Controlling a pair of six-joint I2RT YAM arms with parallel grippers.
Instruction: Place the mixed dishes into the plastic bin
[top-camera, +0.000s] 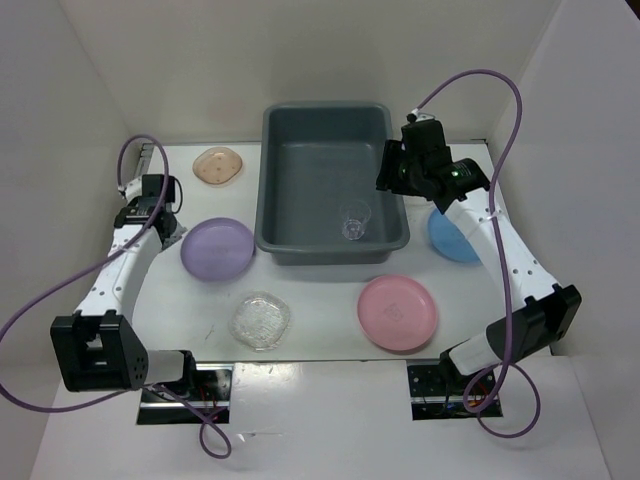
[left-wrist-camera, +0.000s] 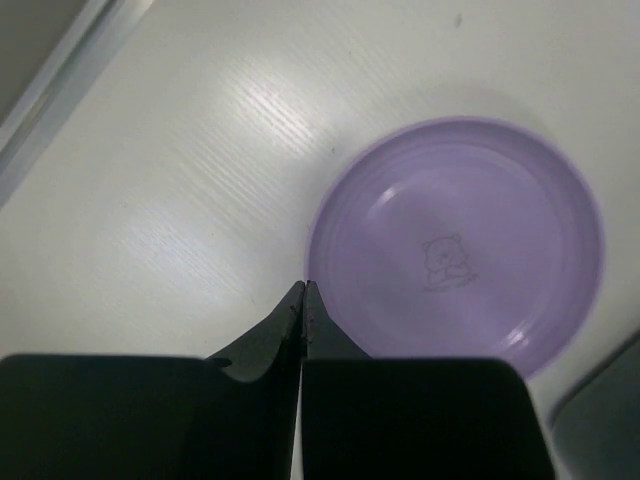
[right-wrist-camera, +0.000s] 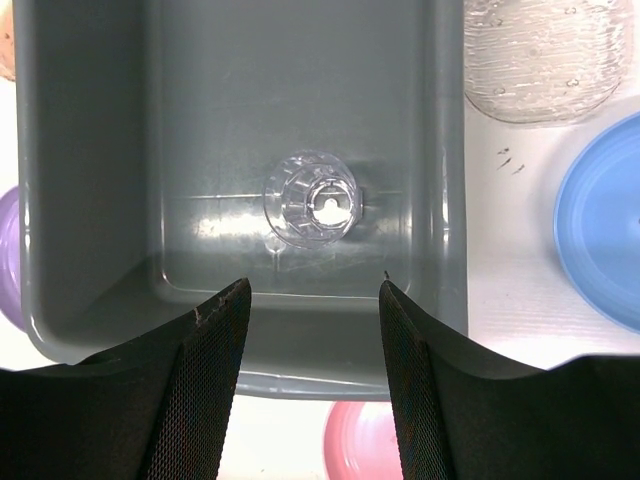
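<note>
top: the blue plate (top-camera: 452, 240) is half hidden under the right arm (top-camera: 505, 250); the clear cup (top-camera: 353, 222) is faintly made out inside the grey plastic bin (top-camera: 320, 165). left wrist: the left tool (left-wrist-camera: 303, 296) is pinched shut, empty, just beside the glossy lilac plate (left-wrist-camera: 455, 245). right wrist: the right tool (right-wrist-camera: 315, 288) is held apart, empty, over the bin's wall — a bumpy clear dish (right-wrist-camera: 540, 50) is cropped at the top.

i work over a white counter (top-camera: 320, 300) with a faint wood grain, where glare streaks it. a pale grey strip (left-wrist-camera: 60, 70) runs along its left edge. plain white walls (top-camera: 300, 50) box it in. small dark scuffs (right-wrist-camera: 510, 160) mark the counter.
</note>
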